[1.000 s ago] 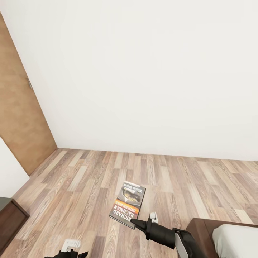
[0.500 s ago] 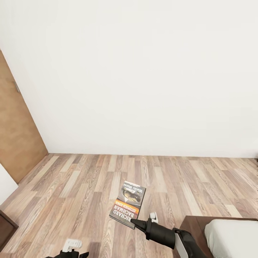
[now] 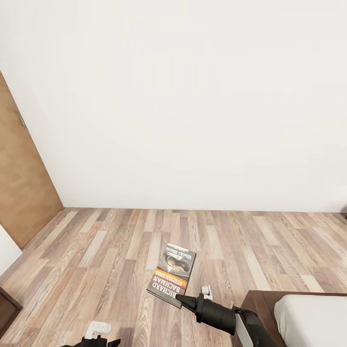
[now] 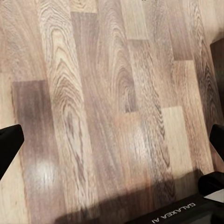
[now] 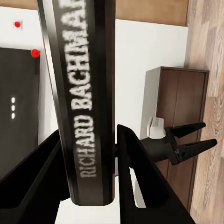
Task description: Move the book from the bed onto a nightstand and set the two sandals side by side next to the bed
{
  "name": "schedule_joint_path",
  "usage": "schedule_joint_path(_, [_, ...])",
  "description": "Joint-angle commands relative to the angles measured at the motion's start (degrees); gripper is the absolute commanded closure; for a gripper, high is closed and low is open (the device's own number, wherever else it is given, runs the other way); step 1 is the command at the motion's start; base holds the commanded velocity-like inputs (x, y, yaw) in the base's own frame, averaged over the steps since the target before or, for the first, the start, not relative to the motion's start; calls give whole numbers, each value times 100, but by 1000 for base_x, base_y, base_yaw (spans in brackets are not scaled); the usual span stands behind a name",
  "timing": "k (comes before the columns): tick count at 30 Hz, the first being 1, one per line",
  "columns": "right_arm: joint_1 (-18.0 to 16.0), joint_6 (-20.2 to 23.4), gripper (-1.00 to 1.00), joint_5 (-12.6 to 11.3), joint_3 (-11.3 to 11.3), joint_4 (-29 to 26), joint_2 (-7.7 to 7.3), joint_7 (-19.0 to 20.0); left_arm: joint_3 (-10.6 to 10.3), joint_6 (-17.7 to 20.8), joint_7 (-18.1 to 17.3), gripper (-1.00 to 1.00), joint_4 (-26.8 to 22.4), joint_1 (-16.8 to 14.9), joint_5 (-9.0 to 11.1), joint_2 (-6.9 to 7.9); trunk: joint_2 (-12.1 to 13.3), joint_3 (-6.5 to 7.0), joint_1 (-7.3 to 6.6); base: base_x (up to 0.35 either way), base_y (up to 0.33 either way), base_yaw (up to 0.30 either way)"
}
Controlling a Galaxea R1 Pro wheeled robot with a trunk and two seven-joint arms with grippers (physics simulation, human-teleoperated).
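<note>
The book (image 3: 172,274), a thin paperback with a dark cover photo and orange and white lettering, hangs above the wood floor. My right gripper (image 3: 180,300) is shut on its near edge. In the right wrist view its spine (image 5: 86,93) stands between the two black fingers (image 5: 140,177). Low at the right lies a corner of the bed (image 3: 313,318), a pale mattress on a dark brown frame (image 3: 258,301). My left gripper (image 3: 99,337) hangs low over the floor, open and holding nothing (image 4: 112,144). The sandals and the nightstand are out of view.
A white wall (image 3: 193,106) closes the room ahead, with a wooden door (image 3: 21,183) at the left. A dark brown cabinet (image 3: 6,308) sits at the lower left, also seen behind the book (image 5: 179,107). Wood-plank floor (image 3: 96,250) lies between them.
The whole picture has shifted: the camera turned right, so the door and cabinet slid left and more of the bed came in. The book stays held the same way.
</note>
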Motion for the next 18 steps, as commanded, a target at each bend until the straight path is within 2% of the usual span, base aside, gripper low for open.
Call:
schedule_joint_path(1, [-4, 43, 100, 9, -25, 0, 6, 19, 18, -12, -22, -100, 7, -4, 1, -1, -3, 2, 0, 0, 0, 0])
schedule_joint_path(18, [-4, 42, 100, 9, -19, 1, 6, 13, 18, -11, -22, -100, 7, -4, 1, -8, -3, 156, 0, 0, 0, 0])
